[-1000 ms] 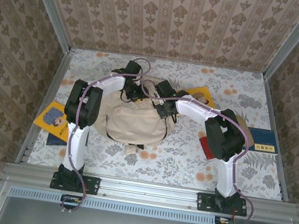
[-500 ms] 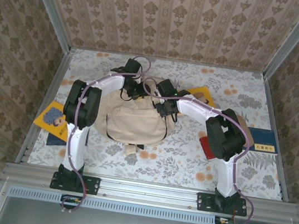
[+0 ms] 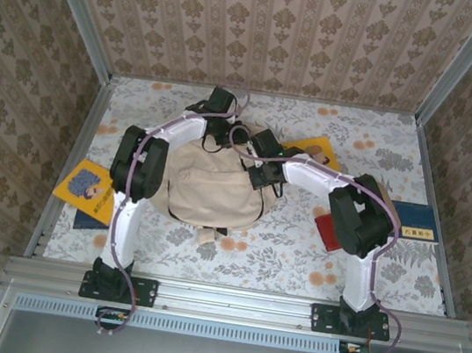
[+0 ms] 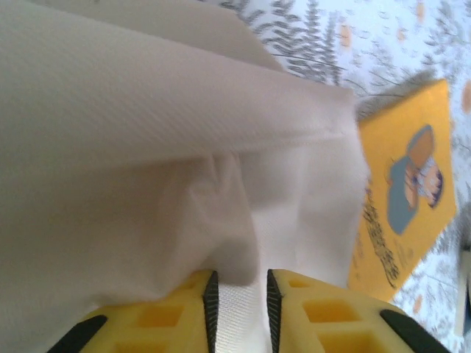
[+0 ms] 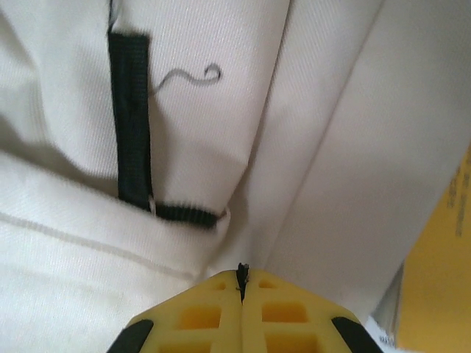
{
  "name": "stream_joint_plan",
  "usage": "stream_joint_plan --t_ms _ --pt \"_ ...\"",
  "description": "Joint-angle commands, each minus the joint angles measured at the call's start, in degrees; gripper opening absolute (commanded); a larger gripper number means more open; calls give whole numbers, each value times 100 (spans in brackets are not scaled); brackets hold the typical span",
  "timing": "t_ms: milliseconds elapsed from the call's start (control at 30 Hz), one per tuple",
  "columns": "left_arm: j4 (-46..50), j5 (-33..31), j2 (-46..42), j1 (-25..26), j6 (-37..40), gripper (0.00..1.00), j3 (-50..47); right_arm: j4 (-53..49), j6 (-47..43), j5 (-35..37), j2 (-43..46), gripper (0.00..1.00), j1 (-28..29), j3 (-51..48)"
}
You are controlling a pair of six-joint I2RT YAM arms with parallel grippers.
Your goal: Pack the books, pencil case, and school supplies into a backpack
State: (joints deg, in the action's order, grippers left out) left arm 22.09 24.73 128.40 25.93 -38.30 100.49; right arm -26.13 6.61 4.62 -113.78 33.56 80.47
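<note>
Left gripper [image 4: 239, 285] is closing at the cloth of the cream backpack [image 4: 147, 147], and a gap is still left between its yellow fingers [image 4: 324, 309]. Right gripper [image 5: 243, 278] is pressed fully closed against the backpack, beside a black strap [image 5: 134, 118]. A tiny dark bit is seen at its tips, but what it is cannot be told. Most of the bag is spread nearer the arm bases than both grippers. A yellow book [image 4: 408, 191] is laid just right of the left gripper. A red pouch [image 3: 326, 230] and a dark blue book [image 3: 416, 223] are found further right, by the side rail [image 3: 426, 169]. Bare table [image 3: 294, 265] is left nearer the bases.
</note>
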Motion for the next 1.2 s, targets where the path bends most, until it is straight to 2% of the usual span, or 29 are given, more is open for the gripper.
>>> stream_joint_plan --t_ms 0,67,233,667,800,900,967,1067,1167 --pt "469 -441 443 -18 -204 24 284 227 275 -571 679 0 -59 -413" --pt "661 -586 623 149 -235 22 439 415 348 -961 976 0 -58 -774" --pt "899 -847 833 149 -353 19 542 660 534 -1816 1605 0 -60 -1500" --pt "1000 -1078 1072 59 -721 18 733 887 1610 -2517 3257 0 115 -3208" --pt "975 -776 1035 61 -455 22 1045 820 1668 -2002 3370 0 82 -3328" --pt "1075 -312 778 61 29 32 1300 893 1787 -1601 3321 0 -121 -3196" --pt "1254 -241 467 113 355 37 1303 1029 1876 -1481 3214 0 -294 -3112" --pt "1618 -249 -16 265 681 42 1103 1304 2078 -1452 3012 0 -617 -2986" --pt "1652 -284 -497 503 678 43 498 1523 2174 -1534 2830 0 -842 -2885"
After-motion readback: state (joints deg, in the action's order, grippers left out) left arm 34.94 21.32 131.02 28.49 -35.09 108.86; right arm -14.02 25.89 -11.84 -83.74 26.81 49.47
